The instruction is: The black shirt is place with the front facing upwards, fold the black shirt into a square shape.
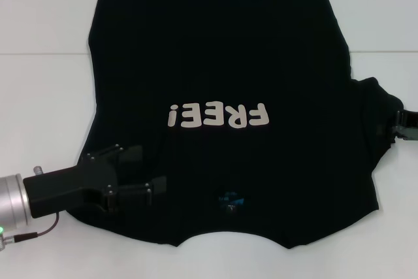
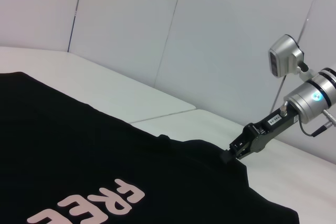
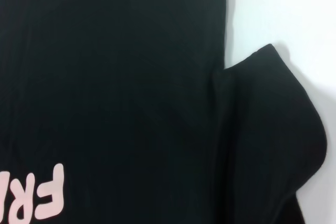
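Note:
The black shirt (image 1: 215, 63) lies spread front up on the white table (image 1: 39, 109), its "FREE!" letters (image 1: 219, 115) at mid-chest and the blue neck label (image 1: 232, 199) toward the near edge. My left gripper (image 1: 140, 171) hovers open over the shirt's near left shoulder, with nothing between its fingers (image 1: 127, 155). My right gripper (image 1: 397, 129) is at the tip of the right sleeve (image 1: 375, 115), and its jaws are closing on that edge. From the left wrist view, the right gripper (image 2: 229, 156) meets the shirt (image 2: 79, 156) at its sleeve tip. The right wrist view shows the sleeve (image 3: 273, 119) bulging up off the shirt (image 3: 131, 77).
A seam (image 1: 39, 53) runs across the white table behind the shirt's midline. White wall panels (image 2: 157, 35) stand beyond the table's far side. Bare table shows to the left of the shirt and at the near edge (image 1: 228, 259).

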`<state>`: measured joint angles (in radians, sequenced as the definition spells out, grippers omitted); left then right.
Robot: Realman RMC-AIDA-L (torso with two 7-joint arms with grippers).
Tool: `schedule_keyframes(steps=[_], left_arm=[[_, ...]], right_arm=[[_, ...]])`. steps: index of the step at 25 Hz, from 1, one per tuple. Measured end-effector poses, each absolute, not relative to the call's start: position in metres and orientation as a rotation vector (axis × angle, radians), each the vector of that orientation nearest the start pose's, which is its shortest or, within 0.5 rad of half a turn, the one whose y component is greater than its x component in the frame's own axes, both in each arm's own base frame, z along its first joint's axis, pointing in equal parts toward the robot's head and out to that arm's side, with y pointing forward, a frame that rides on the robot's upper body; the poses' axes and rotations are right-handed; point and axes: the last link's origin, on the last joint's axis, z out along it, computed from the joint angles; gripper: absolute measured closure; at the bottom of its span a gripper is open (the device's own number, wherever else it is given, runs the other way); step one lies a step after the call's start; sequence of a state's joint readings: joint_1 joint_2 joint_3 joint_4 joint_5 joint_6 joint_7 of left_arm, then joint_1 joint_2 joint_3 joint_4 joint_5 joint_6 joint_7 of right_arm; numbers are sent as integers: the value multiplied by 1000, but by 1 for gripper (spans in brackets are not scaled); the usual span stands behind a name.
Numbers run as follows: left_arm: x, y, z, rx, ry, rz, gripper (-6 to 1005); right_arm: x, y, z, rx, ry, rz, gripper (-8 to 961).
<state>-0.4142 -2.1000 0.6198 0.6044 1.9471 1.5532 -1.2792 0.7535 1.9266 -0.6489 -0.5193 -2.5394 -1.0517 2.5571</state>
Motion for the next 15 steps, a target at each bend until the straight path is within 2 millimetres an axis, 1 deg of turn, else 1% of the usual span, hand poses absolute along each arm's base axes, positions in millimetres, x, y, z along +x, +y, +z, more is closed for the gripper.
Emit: schedule_keyframes(steps=[3,9,12,15], left_arm=[[-295,298,-5,-2580,-714,-790,50],[-295,299,-5,-2579,-714,-788,51],[-295,299,-5,-2578,-715,-788,51],[-296,299,-5,-2576,-717,-788,51]], right_arm=[[318,416,46,-1877,1745,175,732],[319,416,47,-1877,1735,169,939],[321,415,49,-1875,1728,166,941],[327,413,56,-1855,1727,176,940]])
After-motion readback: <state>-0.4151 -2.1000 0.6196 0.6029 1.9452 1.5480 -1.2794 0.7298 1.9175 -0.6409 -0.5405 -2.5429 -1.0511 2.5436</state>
